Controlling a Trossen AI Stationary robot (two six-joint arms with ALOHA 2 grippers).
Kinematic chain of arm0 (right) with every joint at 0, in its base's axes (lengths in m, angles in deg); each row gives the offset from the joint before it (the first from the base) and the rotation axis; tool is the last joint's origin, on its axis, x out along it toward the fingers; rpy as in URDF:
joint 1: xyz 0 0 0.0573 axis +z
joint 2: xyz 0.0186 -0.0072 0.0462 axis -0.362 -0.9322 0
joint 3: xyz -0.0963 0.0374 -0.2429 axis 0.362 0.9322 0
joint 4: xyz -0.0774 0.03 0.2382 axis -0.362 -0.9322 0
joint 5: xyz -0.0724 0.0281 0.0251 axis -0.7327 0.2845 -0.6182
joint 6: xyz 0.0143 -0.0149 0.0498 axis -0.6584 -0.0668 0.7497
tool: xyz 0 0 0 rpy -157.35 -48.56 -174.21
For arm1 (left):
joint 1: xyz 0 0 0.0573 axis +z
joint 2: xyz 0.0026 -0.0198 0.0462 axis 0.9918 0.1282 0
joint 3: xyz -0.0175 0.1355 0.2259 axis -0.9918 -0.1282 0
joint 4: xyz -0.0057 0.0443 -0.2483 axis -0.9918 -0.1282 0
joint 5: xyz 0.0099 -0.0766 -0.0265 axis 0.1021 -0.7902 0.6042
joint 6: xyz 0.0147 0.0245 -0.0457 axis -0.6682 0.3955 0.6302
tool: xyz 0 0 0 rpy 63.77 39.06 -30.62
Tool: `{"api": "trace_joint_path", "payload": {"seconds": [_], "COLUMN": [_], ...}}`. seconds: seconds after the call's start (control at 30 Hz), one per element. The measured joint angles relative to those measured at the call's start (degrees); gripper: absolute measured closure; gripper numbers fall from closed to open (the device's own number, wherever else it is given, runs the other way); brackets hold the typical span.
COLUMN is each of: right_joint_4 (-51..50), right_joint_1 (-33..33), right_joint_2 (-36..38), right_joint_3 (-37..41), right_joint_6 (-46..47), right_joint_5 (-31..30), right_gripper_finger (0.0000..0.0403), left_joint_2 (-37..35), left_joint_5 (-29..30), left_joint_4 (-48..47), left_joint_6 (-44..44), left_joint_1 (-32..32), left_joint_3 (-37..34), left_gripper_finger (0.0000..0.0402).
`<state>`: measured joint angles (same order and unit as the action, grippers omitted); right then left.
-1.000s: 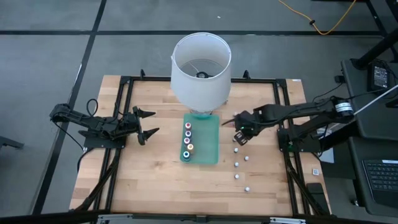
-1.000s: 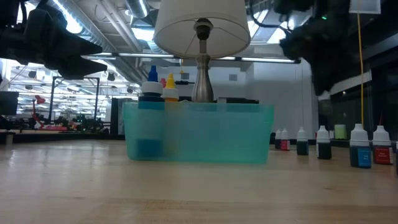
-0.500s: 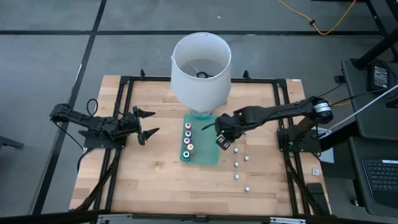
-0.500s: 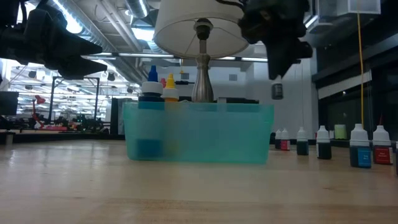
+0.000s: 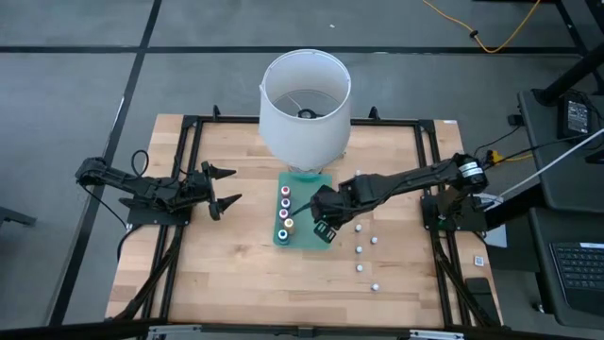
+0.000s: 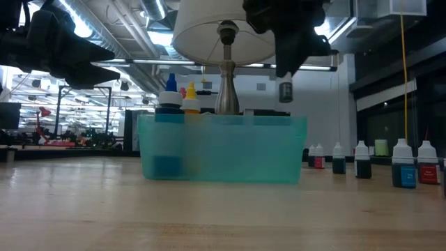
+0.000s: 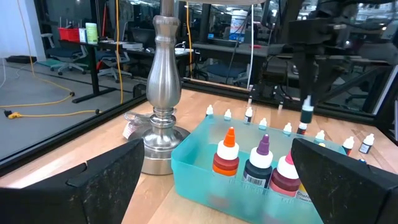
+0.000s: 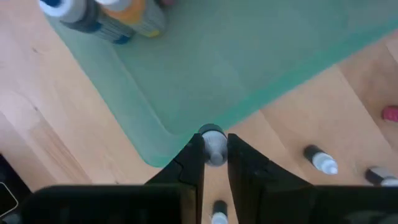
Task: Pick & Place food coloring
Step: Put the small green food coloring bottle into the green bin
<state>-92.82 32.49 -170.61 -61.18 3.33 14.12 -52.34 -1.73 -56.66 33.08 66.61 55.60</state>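
A teal bin point(image 5: 317, 210) sits mid-table in front of a lamp. Several food coloring bottles point(image 5: 284, 210) with coloured caps stand upright along its left side. More small bottles point(image 5: 360, 249) stand loose on the wood to its right. My right gripper point(image 5: 326, 229) hovers over the bin's near right corner, shut on one small dark bottle point(image 6: 285, 91) with a pale cap. My left gripper point(image 5: 226, 186) waits open at the table's left, pointing level toward the bin. My right gripper pinches the bottle's top end, at its pale cap point(image 8: 213, 138), between its two fingertips point(image 8: 194, 160). The fingers come from above, pointing steeply down. The bottle hangs upright below them, lifted clear and higher than the bin's rim.
A lamp with a white shade point(image 5: 304, 104) and a metal stem point(image 7: 163, 74) stands just behind the bin. A black frame point(image 5: 189, 151) runs along the table's sides. Bare wood lies near the front edge point(image 5: 283, 283).
My right gripper has carried the bottle toward the table's left and slightly nearer, from above the loose bottles to over the bin's near right corner. It stayed shut, and the bottle stayed upright and clear.
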Motion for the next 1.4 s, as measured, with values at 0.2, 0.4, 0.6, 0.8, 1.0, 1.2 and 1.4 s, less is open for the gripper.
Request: {"api": "trace_joint_path", "payload": {"seconds": [0.2,0.4,0.6,0.8,1.0,1.2,1.4], "right_joint_4": [0.34,0.96,3.24,4.98,7.93,10.77,12.83], "right_joint_1": [2.21,4.77,7.49,8.2,8.59,8.55,8.55], "right_joint_2": [-4.14,-7.18,-9.37,-11.11,-11.23,-11.23,-11.43], "right_joint_3": [-4.29,-5.0,-5.0,-4.52,-0.33,2.91,3.9], "right_joint_6": [-3.73,-8.5,-11.6,-13.15,-14.2,-14.79,-17.29], "right_joint_5": [-0.68,-3.59,-7.87,-9.07,-9.19,-9.2,-9.0], "right_gripper_finger": [0.0348,0.0348,0.0348,0.0348,0.0348,0.0348,0.0348], "left_joint_2": [0.02,0.0,0.01,0.0,0.01,0.01,0.0], "left_joint_5": [-0.01,0.0,-0.01,-0.01,-0.01,-0.01,-0.01], "left_joint_4": [0.0,0.0,0.0,0.0,0.0,-0.02,-0.02], "left_joint_6": [0.02,0.01,0.02,0.0,0.0,0.01,0.01], "left_joint_1": [0.01,0.01,0.0,-0.01,0.01,0.0,0.0], "left_joint_3": [0.0,0.0,0.0,0.0,0.0,0.0,0.0], "left_gripper_finger": [0.0002,0.0002,0.0002,0.0002,0.0002,0.0002,0.0002]}}
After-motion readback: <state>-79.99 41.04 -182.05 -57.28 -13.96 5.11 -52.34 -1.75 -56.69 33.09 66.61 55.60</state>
